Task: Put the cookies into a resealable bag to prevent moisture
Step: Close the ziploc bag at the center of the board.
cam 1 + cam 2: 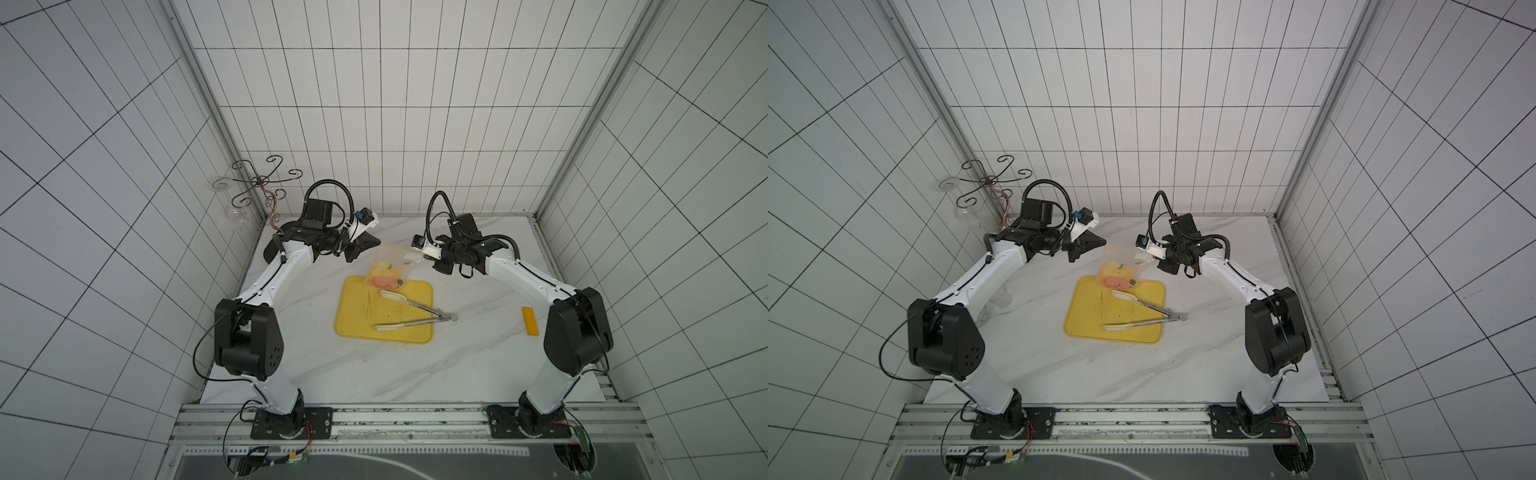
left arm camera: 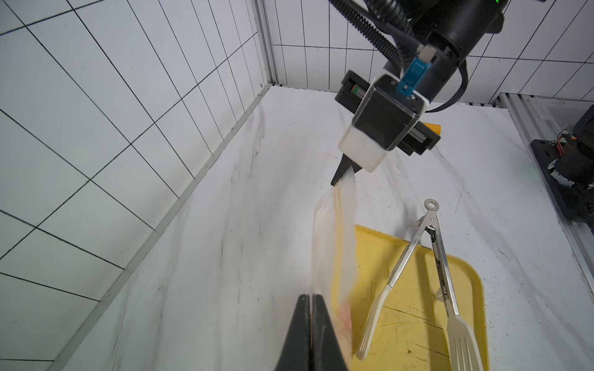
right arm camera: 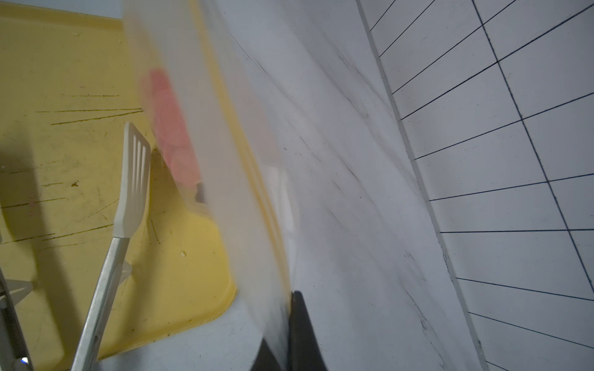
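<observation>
Left gripper [image 2: 310,297], right gripper [image 2: 340,175] each clamped a top corner of resealable bag [image 1: 392,266], likely stretching its mouth for sealing | cookies [image 1: 384,282] sat at its bottom | hung over far edge of yellow tray [image 1: 361,316]

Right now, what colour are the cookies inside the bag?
The cookies are mostly pink, clearest in the right wrist view.

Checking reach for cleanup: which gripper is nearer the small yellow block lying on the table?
Right. The right gripper holds the resealable bag by the corner on the side toward the yellow block. The left gripper holds the opposite corner, farther away across the bag.
</observation>
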Controlling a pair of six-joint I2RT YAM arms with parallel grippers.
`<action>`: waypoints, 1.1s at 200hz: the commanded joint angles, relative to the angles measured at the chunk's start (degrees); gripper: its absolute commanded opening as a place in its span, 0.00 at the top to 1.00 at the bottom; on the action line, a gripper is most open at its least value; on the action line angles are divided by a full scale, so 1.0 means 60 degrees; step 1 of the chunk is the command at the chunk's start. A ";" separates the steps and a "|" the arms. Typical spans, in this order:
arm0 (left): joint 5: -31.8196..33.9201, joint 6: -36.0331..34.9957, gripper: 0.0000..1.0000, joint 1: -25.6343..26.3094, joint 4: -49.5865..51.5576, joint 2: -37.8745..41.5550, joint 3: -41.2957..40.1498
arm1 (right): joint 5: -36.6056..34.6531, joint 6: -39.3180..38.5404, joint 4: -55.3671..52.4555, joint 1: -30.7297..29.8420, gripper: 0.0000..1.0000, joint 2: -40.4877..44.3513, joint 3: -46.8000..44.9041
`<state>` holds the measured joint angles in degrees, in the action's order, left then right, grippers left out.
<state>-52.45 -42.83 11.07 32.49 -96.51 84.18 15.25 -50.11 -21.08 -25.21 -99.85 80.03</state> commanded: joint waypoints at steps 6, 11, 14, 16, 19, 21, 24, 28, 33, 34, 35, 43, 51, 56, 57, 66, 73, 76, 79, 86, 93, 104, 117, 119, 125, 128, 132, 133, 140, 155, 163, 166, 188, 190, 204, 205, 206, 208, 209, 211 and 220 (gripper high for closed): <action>-0.0067 0.0098 1.00 -0.0033 -0.0597 0.0061 -0.0287 | 0.0136 0.0102 -0.0315 0.0072 1.00 0.0439 -0.0054; -0.0018 0.0148 1.00 -0.0034 -0.0722 0.0058 -0.0360 | 0.0161 0.0104 -0.0416 0.0077 1.00 0.0459 0.0055; -0.0006 0.0171 0.98 -0.0024 -0.0778 0.0045 -0.0396 | 0.0167 0.0100 -0.0461 0.0073 1.00 0.0457 0.0099; -0.0016 0.0185 0.96 -0.0006 -0.0791 0.0045 -0.0412 | 0.0187 0.0103 -0.0516 0.0079 1.00 0.0456 0.0147; -0.0006 0.0181 0.94 0.0018 -0.0801 0.0025 -0.0413 | 0.0208 0.0098 -0.0596 0.0072 1.00 0.0443 0.0220; -0.0012 0.0191 0.92 0.0034 -0.0805 0.0011 -0.0412 | 0.0219 0.0101 -0.0652 0.0071 1.00 0.0428 0.0258; -0.0005 0.0194 0.89 0.0063 -0.0792 -0.0022 -0.0401 | 0.0238 0.0108 -0.0710 0.0071 1.00 0.0409 0.0313; 0.0010 0.0197 0.85 0.0104 -0.0751 -0.0052 -0.0361 | 0.0249 0.0129 -0.0760 0.0078 1.00 0.0411 0.0357; 0.0057 0.0178 0.80 0.0163 -0.0694 -0.0099 -0.0318 | 0.0270 0.0156 -0.0837 0.0072 1.00 0.0387 0.0415; 0.0063 0.0172 0.79 0.0177 -0.0682 -0.0108 -0.0311 | 0.0271 0.0167 -0.0852 0.0071 1.00 0.0392 0.0431; 0.0073 0.0169 0.78 0.0191 -0.0675 -0.0112 -0.0308 | 0.0271 0.0172 -0.0874 0.0071 1.00 0.0387 0.0438; 0.0161 0.0146 0.71 0.0281 -0.0640 -0.0131 -0.0275 | 0.0210 0.0275 -0.0925 0.0071 1.00 0.0341 0.0521; 0.0171 0.0129 0.66 0.0323 -0.0654 -0.0104 -0.0275 | 0.0107 0.0407 -0.0954 0.0078 1.00 0.0306 0.0608; 0.0164 0.0136 0.62 0.0362 -0.0655 -0.0083 -0.0264 | 0.0039 0.0537 -0.0944 0.0071 1.00 0.0270 0.0699; 0.0168 0.0143 0.61 0.0372 -0.0662 -0.0071 -0.0263 | 0.0023 0.0569 -0.0949 0.0071 1.00 0.0260 0.0733; 0.0143 0.0226 0.55 0.0443 -0.0663 0.0000 -0.0235 | -0.0086 0.0808 -0.1067 0.0082 1.00 0.0112 0.1069; 0.0129 0.0326 0.52 0.0533 -0.0664 0.0085 -0.0204 | 0.0005 0.0945 -0.1252 0.0081 1.00 -0.0032 0.1398; 0.0124 0.0381 0.51 0.0582 -0.0668 0.0119 -0.0190 | 0.0059 0.0991 -0.1317 0.0076 1.00 -0.0078 0.1512; 0.0127 0.0473 0.48 0.0652 -0.0680 0.0166 -0.0168 | 0.0121 0.1035 -0.1366 0.0072 1.00 -0.0116 0.1628; 0.0282 0.0681 0.41 0.0848 -0.0671 0.0267 -0.0144 | 0.0179 0.1118 -0.1421 0.0043 1.00 -0.0188 0.1819; 0.0692 0.0692 0.38 0.1122 -0.0521 0.0370 -0.0139 | 0.0145 0.1164 -0.1483 0.0012 1.00 -0.0245 0.1944; 0.1613 0.0289 0.37 0.1586 -0.0018 0.0479 -0.0143 | 0.0096 0.1193 -0.1667 -0.0016 1.00 -0.0355 0.2120; 0.2373 0.0313 0.36 0.1892 0.0291 0.0488 -0.0165 | 0.0170 0.1357 -0.1621 0.0000 1.00 -0.0332 0.2094; 0.2370 0.0349 0.36 0.1902 0.0329 0.0485 -0.0160 | 0.0206 0.1380 -0.1608 0.0006 1.00 -0.0335 0.2088; 0.2332 0.0573 0.36 0.1901 0.0396 0.0463 -0.0167 | 0.0306 0.1459 -0.1599 0.0030 1.00 -0.0310 0.2087; 0.2362 0.0683 0.36 0.1904 0.0411 0.0476 -0.0183 | 0.0358 0.1504 -0.1586 0.0051 1.00 -0.0307 0.2079; 0.2386 0.0761 0.36 0.1905 0.0438 0.0484 -0.0212 | 0.0424 0.1553 -0.1586 0.0067 1.00 -0.0306 0.2086; 0.2392 0.0785 0.36 0.1905 0.0448 0.0484 -0.0222 | 0.0435 0.1568 -0.1585 0.0062 1.00 -0.0306 0.2079; 0.2572 0.0866 0.36 0.1978 0.0524 0.0498 -0.0279 | 0.0469 0.1608 -0.1611 0.0065 1.00 -0.0325 0.2108; 0.3179 0.0649 0.36 0.2294 0.0833 0.0486 -0.0348 | 0.0533 0.1657 -0.1670 0.0057 1.00 -0.0334 0.2087; 0.3414 0.0632 0.36 0.2439 0.0853 0.0498 -0.0367 | 0.0535 0.1684 -0.1709 0.0065 1.00 -0.0335 0.2087; 0.3422 0.0665 0.36 0.2470 0.0849 0.0499 -0.0364 | 0.0535 0.1699 -0.1715 0.0067 1.00 -0.0335 0.2079; 0.3261 0.1168 0.36 0.2487 0.0874 0.0628 -0.0258 | 0.0326 0.1701 -0.1731 0.0060 1.00 -0.0379 0.1988; 0.3284 0.1251 0.36 0.2490 0.0889 0.0652 -0.0220 | 0.0307 0.1701 -0.1731 0.0057 1.00 -0.0379 0.1986; 0.3398 0.1912 0.36 0.2661 0.1103 0.0746 0.0038 | 0.0241 0.1744 -0.1716 0.0063 1.00 -0.0383 0.1976; 0.3396 0.1947 0.36 0.2678 0.1118 0.0747 0.0050 | 0.0241 0.1745 -0.1716 0.0060 1.00 -0.0381 0.1973; 0.3402 0.1972 0.36 0.2716 0.1133 0.0755 0.0056 | 0.0242 0.1745 -0.1716 0.0058 1.00 -0.0380 0.1978; 0.3385 0.2012 0.36 0.2771 0.1184 0.0761 0.0071 | 0.0242 0.1752 -0.1716 0.0064 1.00 -0.0379 0.1990; 0.3390 0.2041 0.36 0.2799 0.1195 0.0769 0.0074 | 0.0242 0.1756 -0.1716 0.0060 1.00 -0.0387 0.1994; 0.3389 0.2070 0.36 0.2872 0.1229 0.0775 0.0075 | 0.0242 0.1758 -0.1716 0.0068 1.00 -0.0399 0.2009; 0.3642 0.2192 0.36 0.3225 0.1360 0.0830 -0.0052 | 0.0278 0.1781 -0.1731 0.0059 1.00 -0.0430 0.2063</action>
<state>-33.21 -34.39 26.76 37.87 -94.24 82.56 16.23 -40.40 -30.06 -25.10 -101.27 87.48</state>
